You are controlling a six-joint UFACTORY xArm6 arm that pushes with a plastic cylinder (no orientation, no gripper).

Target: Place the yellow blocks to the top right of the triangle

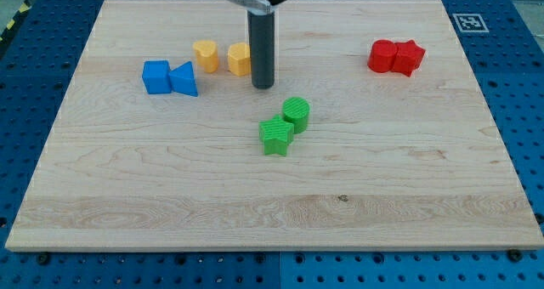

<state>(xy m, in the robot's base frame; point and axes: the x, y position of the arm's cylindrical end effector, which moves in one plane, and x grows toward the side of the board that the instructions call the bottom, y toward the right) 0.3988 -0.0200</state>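
Two yellow blocks lie near the view's top middle: one [206,55] on the left, the other [239,59] to its right, partly hidden by my rod. A blue triangle [184,79] lies below and to the left of them, touching a blue cube [156,76] on its left. My tip [263,87] rests on the board just right of the right yellow block, touching or nearly touching it.
Two green blocks, a cylinder [297,114] and a star-like one [276,137], sit below my tip near the board's middle. Two red blocks [396,57] sit together at the view's top right. The wooden board [272,212] ends at blue perforated table edges.
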